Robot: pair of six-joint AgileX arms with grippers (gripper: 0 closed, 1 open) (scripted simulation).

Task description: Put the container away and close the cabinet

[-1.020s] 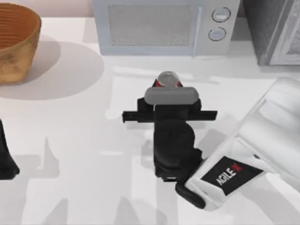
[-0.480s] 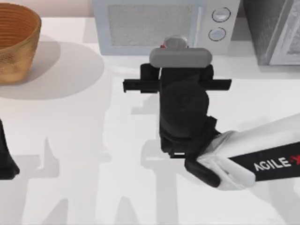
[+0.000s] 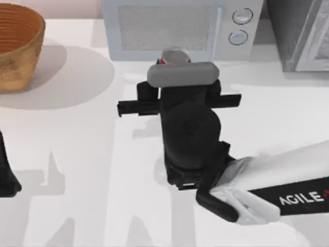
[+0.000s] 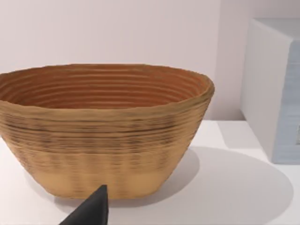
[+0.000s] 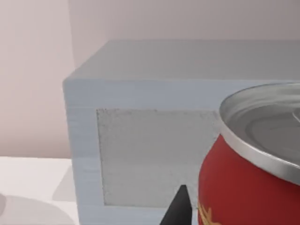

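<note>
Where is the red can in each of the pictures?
Top view: the red can peeks out above the right gripper, in front of the microwave.
Left wrist view: not there; the basket is.
Right wrist view: the can sits close up at the lower right.
Shared landmark: the microwave.

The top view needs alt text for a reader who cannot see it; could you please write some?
The right gripper holds a small red can with a silver top before a pale grey microwave. A woven brown basket stands at the table's left, the parked left gripper nearby.
</note>
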